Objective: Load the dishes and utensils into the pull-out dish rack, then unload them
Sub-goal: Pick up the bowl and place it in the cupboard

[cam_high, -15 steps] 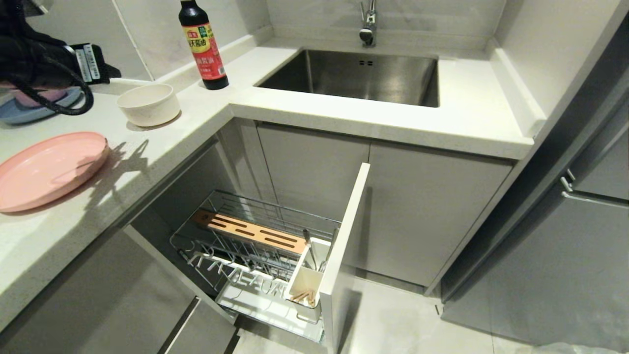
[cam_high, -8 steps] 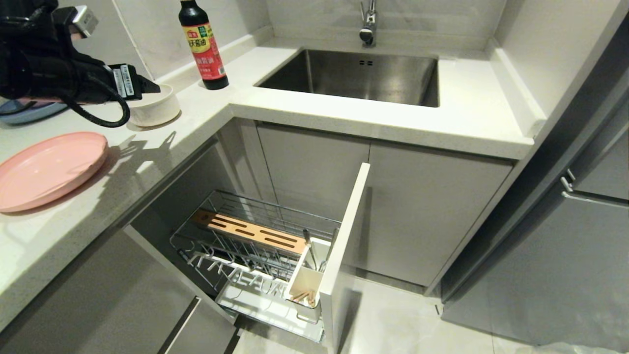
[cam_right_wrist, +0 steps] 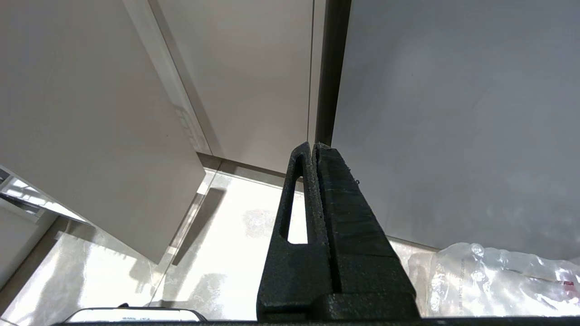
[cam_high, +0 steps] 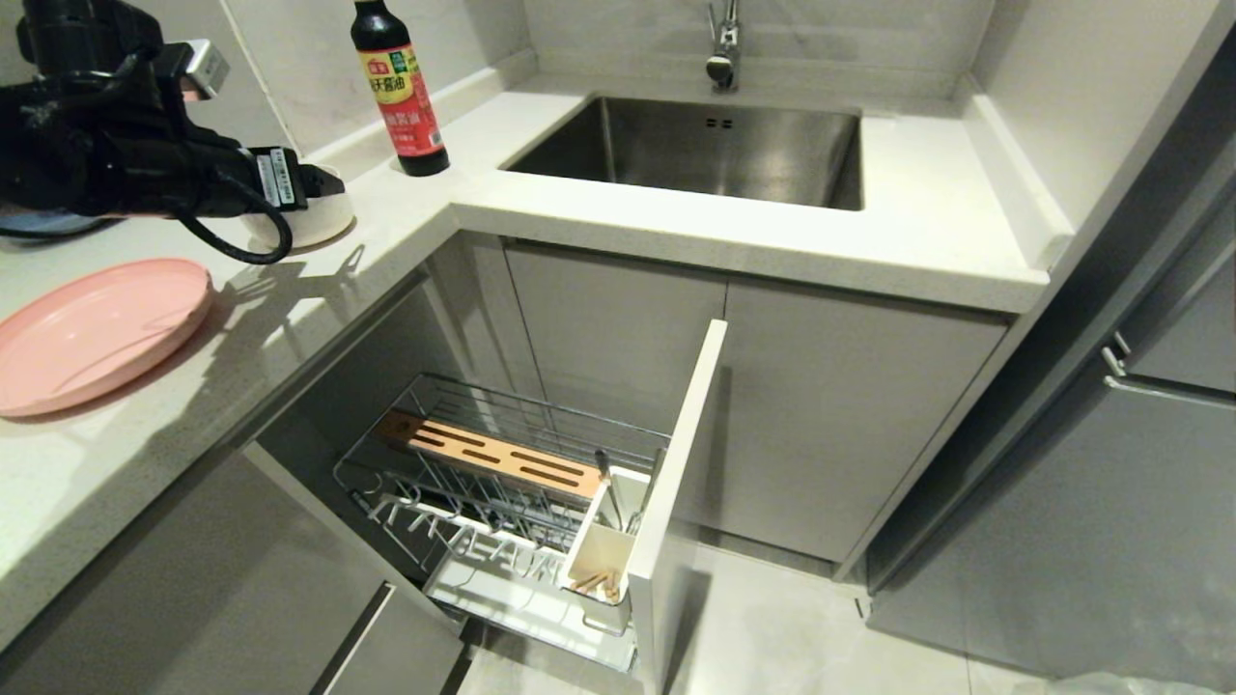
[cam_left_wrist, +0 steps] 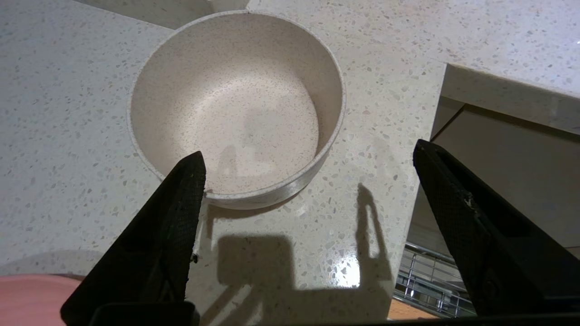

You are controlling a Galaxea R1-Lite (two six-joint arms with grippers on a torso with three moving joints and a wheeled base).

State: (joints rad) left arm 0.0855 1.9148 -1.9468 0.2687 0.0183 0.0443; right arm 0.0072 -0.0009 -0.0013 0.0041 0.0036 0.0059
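Left tool (cam_left_wrist: 308, 158) spread wide and empty above the cream bowl (cam_left_wrist: 235, 104) on the counter (cam_left_wrist: 68, 113), pink plate (cam_high: 92, 333) near the bowl, right tool (cam_right_wrist: 315, 149) pressed closed.

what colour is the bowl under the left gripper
Cream-white with fine speckles; the bowl shows best in the left wrist view.

You see a cream speckled bowl (cam_left_wrist: 235, 104) on a white speckled counter (cam_left_wrist: 68, 113), a pink plate (cam_high: 87, 333) at left, a black bottle (cam_high: 396, 87) with a red-and-yellow label upper left, and an orange wooden strip (cam_high: 492, 456) in the chrome rack (cam_high: 502, 483).
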